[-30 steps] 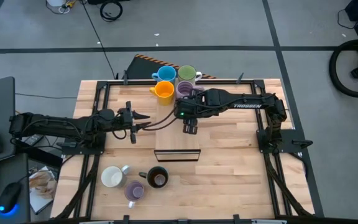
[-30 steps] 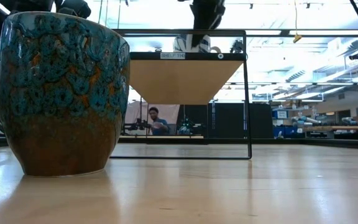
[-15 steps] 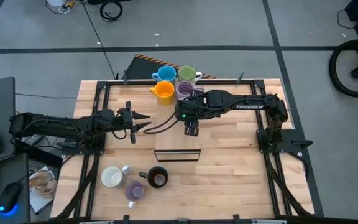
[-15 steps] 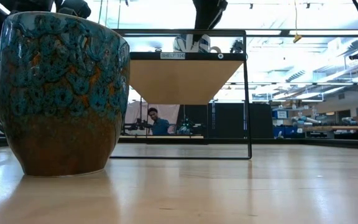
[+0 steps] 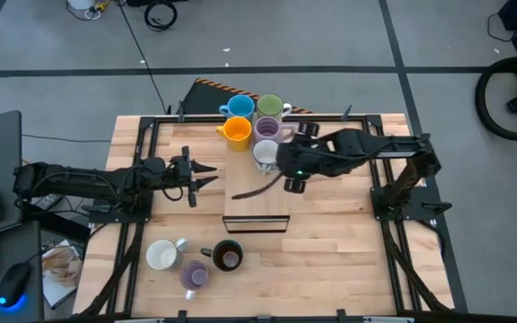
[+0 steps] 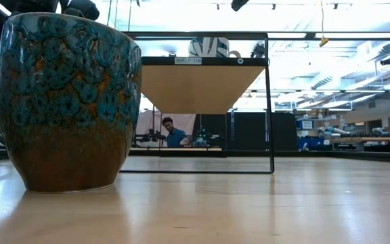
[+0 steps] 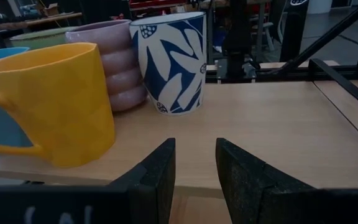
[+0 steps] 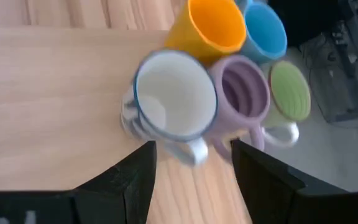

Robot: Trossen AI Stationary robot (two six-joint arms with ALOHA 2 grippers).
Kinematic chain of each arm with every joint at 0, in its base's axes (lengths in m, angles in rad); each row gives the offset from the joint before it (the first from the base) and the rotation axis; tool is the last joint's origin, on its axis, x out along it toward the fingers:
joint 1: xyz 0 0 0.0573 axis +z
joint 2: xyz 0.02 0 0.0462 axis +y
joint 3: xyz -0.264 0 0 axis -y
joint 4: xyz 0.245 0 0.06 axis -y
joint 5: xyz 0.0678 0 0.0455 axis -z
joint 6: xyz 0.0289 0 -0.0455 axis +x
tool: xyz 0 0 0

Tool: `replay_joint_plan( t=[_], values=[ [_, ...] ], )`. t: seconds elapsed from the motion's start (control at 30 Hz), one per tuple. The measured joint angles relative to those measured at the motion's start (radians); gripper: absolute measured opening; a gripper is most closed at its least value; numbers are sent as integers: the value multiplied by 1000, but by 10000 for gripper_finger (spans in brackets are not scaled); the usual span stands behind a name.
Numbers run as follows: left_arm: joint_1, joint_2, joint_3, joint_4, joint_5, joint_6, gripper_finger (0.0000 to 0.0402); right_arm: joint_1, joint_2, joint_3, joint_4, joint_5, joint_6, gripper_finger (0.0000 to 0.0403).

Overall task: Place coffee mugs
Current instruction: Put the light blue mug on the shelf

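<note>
Five coffee mugs stand close together on the raised wooden shelf [image 5: 330, 193]: blue [image 5: 239, 107], green [image 5: 270, 106], orange [image 5: 236, 131], lilac [image 5: 268, 128] and a white one with a blue leaf pattern [image 5: 265, 154]. My right gripper [image 5: 294, 185] hangs open above and to the right of the white patterned mug [image 8: 174, 102], touching nothing. My left gripper [image 5: 206, 177] is open and level at the shelf's left, facing the bare board. Near the front edge stand a white mug [image 5: 162, 255], a dark mug [image 5: 228, 257] and a lilac mug [image 5: 193, 275].
The shelf's black frame [image 6: 271, 102] carries the board [image 6: 205, 81] above the table, and the patterned mug [image 6: 208, 47] shows on top of it. A brown and teal mug [image 6: 63, 102] fills the low view's left. Bare board lies in front of the mugs.
My right gripper has risen and drawn back toward the table's right edge, tipping a little, and has uncovered the white patterned mug. That mug stays where it was beside the lilac one. In the low view the gripper has climbed almost out of the top.
</note>
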Motion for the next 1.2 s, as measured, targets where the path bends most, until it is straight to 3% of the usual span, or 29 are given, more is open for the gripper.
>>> replay_joint_plan(
  t=[0.17, 0.33, 0.47, 0.6, 0.67, 0.87, 1.2],
  values=[
    [0, 0, 0, 13, 0, -24, 121, 47, -128, -242, 97, 36, 75, 215],
    [-14, 0, 0, 53, 0, -26, 121, 80, -283, -573, 338, 52, 68, 215],
    [-32, 0, 0, 77, 0, -30, 121, 93, -399, -829, 584, 54, -19, 215],
    [-40, 0, 9, 75, 0, -147, 121, 87, -509, -1048, 846, 54, -140, 215],
    [-39, 0, 57, -35, 0, -226, 120, 79, -557, -1133, 948, 54, -195, 215],
    [-77, 54, 276, -582, -42, -444, 116, 73, -702, -1320, 1190, 79, -339, 215],
    [-339, 208, 498, -923, 105, -815, 116, 72, -813, -1653, 1938, 74, -652, 215]
  ],
)
